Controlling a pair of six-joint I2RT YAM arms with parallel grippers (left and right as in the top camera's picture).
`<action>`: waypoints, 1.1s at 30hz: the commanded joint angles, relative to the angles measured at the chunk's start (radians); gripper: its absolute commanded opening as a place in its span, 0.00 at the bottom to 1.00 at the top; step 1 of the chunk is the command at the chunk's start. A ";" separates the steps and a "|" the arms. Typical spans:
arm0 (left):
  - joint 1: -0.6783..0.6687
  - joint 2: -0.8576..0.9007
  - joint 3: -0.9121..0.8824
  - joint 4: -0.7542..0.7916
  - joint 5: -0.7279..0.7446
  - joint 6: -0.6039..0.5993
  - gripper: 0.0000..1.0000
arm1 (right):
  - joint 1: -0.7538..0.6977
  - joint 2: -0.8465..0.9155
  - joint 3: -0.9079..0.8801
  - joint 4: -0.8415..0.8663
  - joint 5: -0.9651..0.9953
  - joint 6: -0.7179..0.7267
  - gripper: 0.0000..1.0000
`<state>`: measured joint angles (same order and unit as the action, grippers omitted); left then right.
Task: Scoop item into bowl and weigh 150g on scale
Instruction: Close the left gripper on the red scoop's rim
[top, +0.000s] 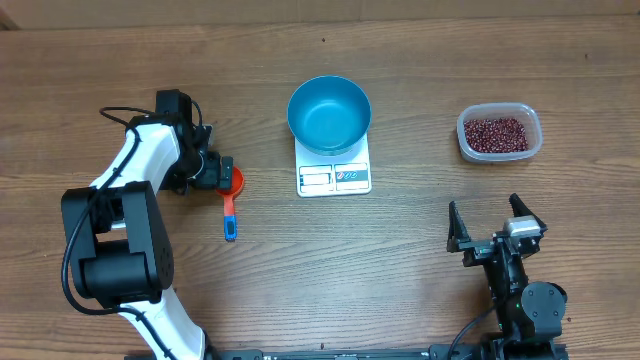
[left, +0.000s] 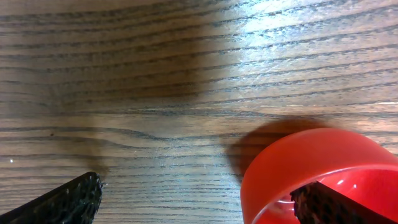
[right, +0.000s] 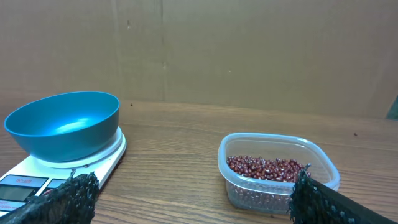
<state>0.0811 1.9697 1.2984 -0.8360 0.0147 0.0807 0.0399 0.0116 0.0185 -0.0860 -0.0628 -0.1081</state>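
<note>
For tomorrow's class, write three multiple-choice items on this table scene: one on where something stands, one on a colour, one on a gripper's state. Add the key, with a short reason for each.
1. Where does the bowl stand?
A. on the bare table
B. on the scale
C. between a gripper's fingers

2. What colour is the cup of the scoop?
A. green
B. white
C. red

3. How is the right gripper?
A. open, holding nothing
B. shut on nothing
C. shut on a spoon

Key:
1 B: the overhead view shows the bowl sitting on top of the scale, with the display panel showing in front of it.
2 C: the left wrist view shows a bright red round cup.
3 A: its fingers stand wide apart, with only table between them.
</note>
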 joint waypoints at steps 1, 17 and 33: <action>0.010 0.010 0.019 0.006 0.012 -0.006 0.97 | 0.004 -0.009 -0.010 0.005 0.010 0.006 1.00; 0.010 0.010 0.019 0.012 0.013 -0.011 0.47 | 0.004 -0.009 -0.010 0.005 0.010 0.006 1.00; 0.009 0.010 0.019 0.027 0.091 -0.021 0.13 | 0.004 -0.009 -0.010 0.005 0.010 0.006 1.00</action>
<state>0.0811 1.9697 1.2984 -0.8112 0.0677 0.0639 0.0399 0.0116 0.0185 -0.0860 -0.0628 -0.1078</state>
